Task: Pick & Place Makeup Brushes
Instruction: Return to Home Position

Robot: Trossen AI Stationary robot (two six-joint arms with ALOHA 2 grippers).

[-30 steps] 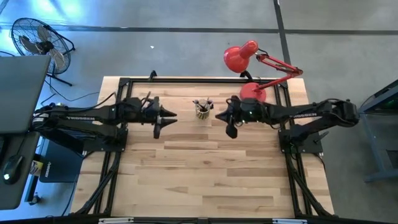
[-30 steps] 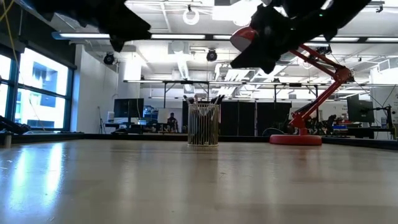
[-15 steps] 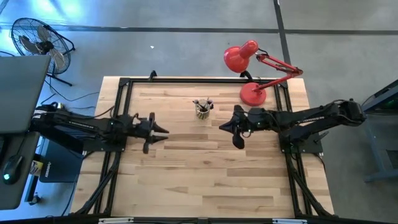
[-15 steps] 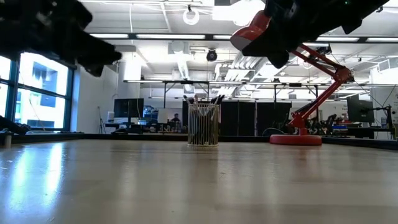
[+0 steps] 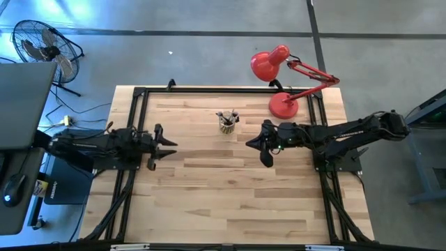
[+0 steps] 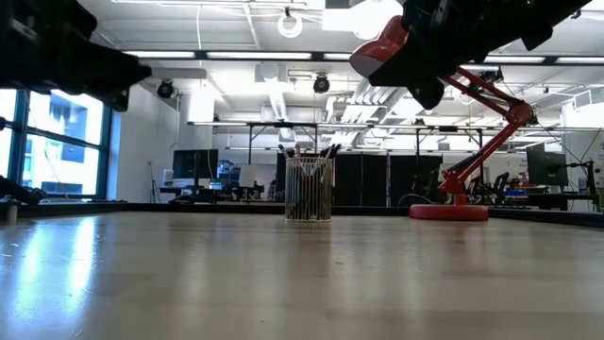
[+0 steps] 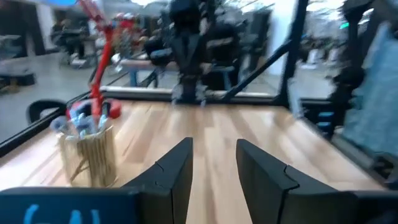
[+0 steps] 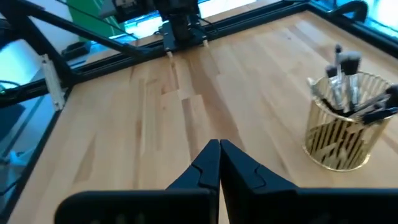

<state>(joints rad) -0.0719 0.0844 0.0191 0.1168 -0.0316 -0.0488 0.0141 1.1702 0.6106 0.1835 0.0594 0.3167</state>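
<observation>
The makeup brushes [image 5: 227,116] stand bristles-up in a gold ribbed cup [image 5: 227,125] on the far middle of the table; they also show in the right wrist view, brushes [image 8: 346,71] in cup [image 8: 342,137], and in the low view as cup [image 6: 309,189]. My left gripper [image 5: 172,143] hovers open to the left of the cup, with its fingers pointing toward the cup; its wrist view shows the gap [image 7: 213,146] and the cup [image 7: 90,152]. My right gripper [image 5: 249,140] hovers shut to the right of the cup, its fingertips closed together [image 8: 219,144]. Neither touches anything.
A red desk lamp [image 5: 282,80] stands on the table's far right corner, behind my right arm. A black frame rail [image 5: 209,89] runs along the far edge. The wooden table top [image 5: 230,195] stretches toward the near edge.
My left gripper has drawn back from beside the cup toward the table's left edge and slightly toward the near edge. My right gripper has moved a little away from the cup, toward the near edge, then held still. The cup and brushes have stayed put.
</observation>
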